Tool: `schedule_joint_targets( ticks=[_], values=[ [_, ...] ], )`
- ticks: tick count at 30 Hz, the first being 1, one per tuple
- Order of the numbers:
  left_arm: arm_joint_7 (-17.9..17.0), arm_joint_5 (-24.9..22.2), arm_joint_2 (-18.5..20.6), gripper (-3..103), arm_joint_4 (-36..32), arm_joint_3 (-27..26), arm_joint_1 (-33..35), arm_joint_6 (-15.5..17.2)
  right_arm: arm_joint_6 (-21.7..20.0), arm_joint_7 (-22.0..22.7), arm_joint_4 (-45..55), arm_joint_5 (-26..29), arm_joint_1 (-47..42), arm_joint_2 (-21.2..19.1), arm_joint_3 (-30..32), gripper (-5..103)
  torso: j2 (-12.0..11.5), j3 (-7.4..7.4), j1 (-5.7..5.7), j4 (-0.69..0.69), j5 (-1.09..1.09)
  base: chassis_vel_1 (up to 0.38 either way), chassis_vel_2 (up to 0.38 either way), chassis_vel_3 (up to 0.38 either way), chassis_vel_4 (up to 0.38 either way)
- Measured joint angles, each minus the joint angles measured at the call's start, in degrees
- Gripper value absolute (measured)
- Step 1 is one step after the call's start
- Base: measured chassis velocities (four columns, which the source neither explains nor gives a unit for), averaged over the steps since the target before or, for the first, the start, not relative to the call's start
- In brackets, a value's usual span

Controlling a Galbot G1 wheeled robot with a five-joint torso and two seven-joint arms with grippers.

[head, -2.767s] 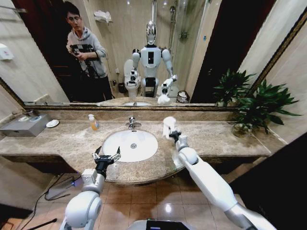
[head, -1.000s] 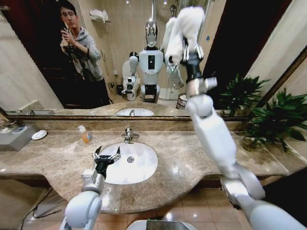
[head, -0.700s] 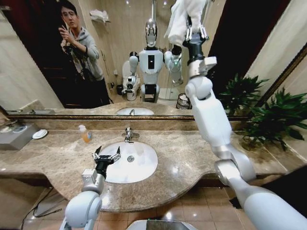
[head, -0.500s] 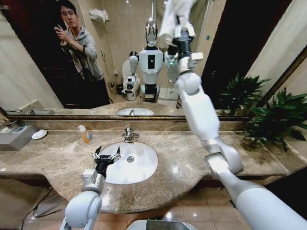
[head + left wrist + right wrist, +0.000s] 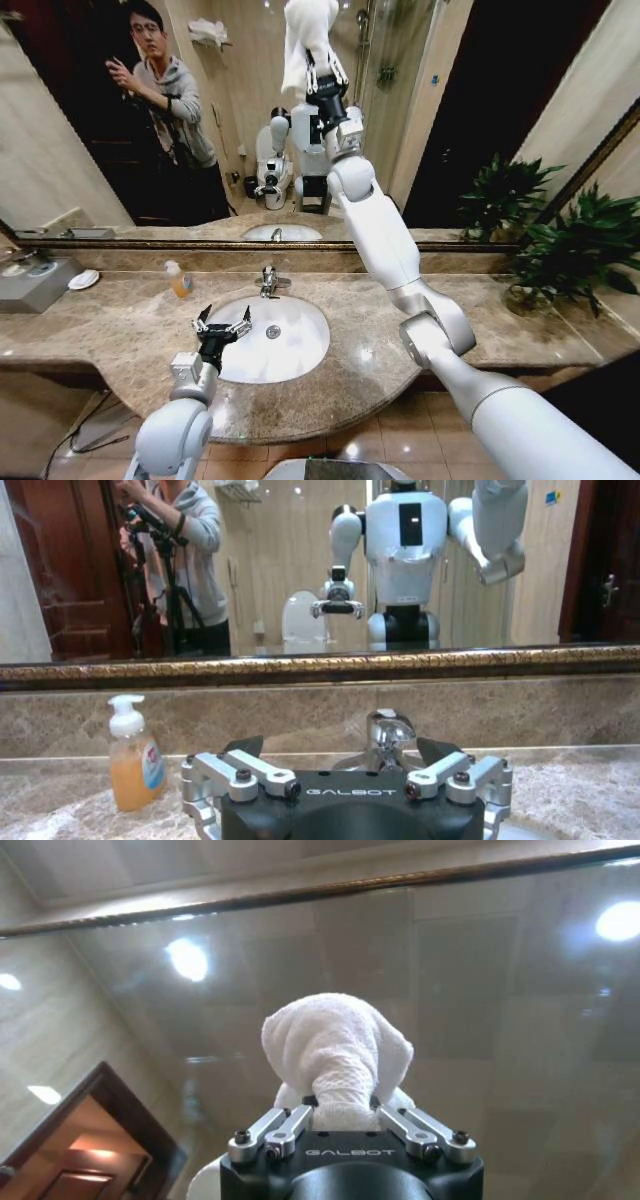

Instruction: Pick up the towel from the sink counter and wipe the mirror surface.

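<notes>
Marking: we read GALBOT on both wrists | right gripper (image 5: pixel 318 72) clamps towel (image 5: pixel 335 1050) against mirror surface (image 5: pixel 450 90) | left gripper (image 5: pixel 345 769) spread, facing faucet

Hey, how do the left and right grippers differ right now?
The right gripper is raised high against the mirror; the left gripper hangs low over the basin. The right is shut on the towel; the left is open and holds nothing. The right arm is stretched up; the left is bent near the counter edge. Both are black with silver fingers.
</notes>
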Motion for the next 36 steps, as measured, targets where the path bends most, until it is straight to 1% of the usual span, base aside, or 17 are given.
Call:
schedule_joint_targets(
  ticks=[3, 5, 6, 8, 10, 12, 15, 19, 20, 25, 26, 27, 28, 29, 31, 33, 36],
  values=[
    [0.0, 0.0, 0.0, 100, 0.0, 0.0, 0.0, 0.0, -0.12, 0.21, 1.5, 0.1, -1.13, -0.95, 1.54, 18, 0.0, 0.0, 0.0, 0.03, 0.0, 0.0, 0.0, 0.0, 0.0],
    [0.0, 0.0, 0.0, 100, 0.0, 0.0, 0.0, 0.0, -0.44, 0.55, 3.49, 0.56, -2.32, -3.02, 3.48, 18, 0.0, 0.0, 0.0, 0.02, 0.0, 0.0, 0.0, 0.0, 0.0],
    [0.0, 0.0, 0.0, 100, 0.0, 0.0, 0.01, 0.0, -0.64, 0.68, 4.79, 1.46, -3.35, -5.31, 5.14, 18, 0.0, 0.0, 0.0, -0.05, 0.03, 0.0, 0.0, 0.0, 0.0],
    [0.0, 0.0, 0.0, 100, 0.0, 0.0, 0.0, 0.0, -0.61, 0.58, 5.35, 2.68, -4.11, -7.82, 7.81, 18, 0.0, 0.0, 0.0, -0.08, 0.05, 0.0, 0.0, 0.0, 0.0],
    [0.0, 0.0, 0.0, 100, 0.0, 0.0, 0.0, 0.0, -0.53, 0.46, 5.27, 3.03, -4.19, -8.38, 8.71, 18, 0.0, 0.0, 0.0, -0.09, 0.05, 0.0, 0.0, 0.0, 0.0],
    [0.0, 0.0, 0.0, 100, 0.0, 0.0, 0.0, 0.0, 0.33, -0.62, 2.87, 4.17, -3.19, -9.91, 12.99, 18, 0.0, 0.0, -0.01, -0.05, 0.03, 0.0, 0.0, 0.0, 0.0],
    [0.0, 0.0, 0.0, 100, 0.0, 0.0, 0.0, 0.0, 0.76, -1.12, 1.15, 4.38, -2.03, -10.03, 14.79, 18, 0.01, -0.01, -0.01, -0.06, 0.02, 0.0, 0.0, 0.0, 0.0],
    [0.0, 0.0, 0.0, 100, 0.0, 0.0, 0.0, 0.0, 1.1, -1.22, -0.48, 4.58, -0.72, -9.32, 15.11, 18, 0.01, -0.01, -0.02, -0.07, 0.02, 0.0, 0.0, 0.0, 0.0],
    [0.0, 0.0, 0.0, 100, 0.0, 0.0, 0.0, 0.0, 0.99, -1.2, 0.1, 3.84, -0.9, -7.08, 13.38, 18, 0.01, 0.0, -0.01, -0.09, 0.03, 0.0, 0.0, 0.0, 0.0],
    [0.01, 0.0, 0.0, 100, 0.0, 0.01, 0.0, 0.0, 0.1, -1.84, 2.47, 0.11, -2.73, -1.51, 9.11, 18, -0.01, 0.02, 0.02, 0.03, -0.01, 0.0, 0.0, 0.0, 0.0],
    [0.01, 0.0, 0.0, 100, 0.0, 0.01, 0.0, 0.0, 0.1, -1.84, 2.47, 0.11, -2.73, -1.51, 9.11, 18, -0.01, 0.02, 0.02, 0.03, -0.01, 0.0, 0.0, 0.0, 0.0],
    [0.0, 0.0, -0.01, 100, 0.0, 0.0, 0.0, 0.0, 0.26, -2.51, 2.5, -2.47, -3.02, -0.44, 8.62, 18, -0.01, 0.02, 0.03, 0.12, -0.04, 0.0, 0.0, 0.0, 0.0],
    [0.0, 0.0, 0.0, 100, 0.0, 0.0, 0.0, 0.0, 0.73, -2.9, 2.25, -4.89, -3.1, -0.15, 8.6, 18, -0.01, 0.02, 0.03, 0.06, -0.04, 0.037, 0.069, 0.036, -0.004],
    [0.0, 0.0, 0.0, 100, 0.0, 0.0, 0.01, 0.0, 0.85, -3.0, 2.12, -5.89, -3.11, -0.04, 8.42, 18, -0.01, 0.02, 0.03, 0.05, -0.03, 0.0, 0.0, 0.0, 0.0],
    [0.0, 0.0, 0.0, 100, 0.0, 0.0, 0.0, 0.0, 0.86, -3.0, 2.1, -6.17, -3.11, -0.02, 8.2, 18, -0.01, 0.02, 0.03, 0.03, -0.03, 0.0, 0.0, 0.0, 0.0],
    [0.0, 0.0, 0.0, 100, 0.0, 0.0, -0.01, 0.0, 0.77, -3.01, 2.38, -6.47, -3.11, -0.02, 7.79, 18, -0.01, 0.02, 0.03, -0.03, -0.03, 0.0, 0.0, 0.0, 0.0],
    [0.0, 0.0, 0.0, 100, 0.0, 0.0, 0.0, 0.0, 0.3, -2.79, 3.45, -6.2, -3.42, -0.04, 7.8, 18, -0.01, 0.02, 0.03, -0.02, -0.01, 0.0, 0.0, 0.0, 0.0]
  ],
)
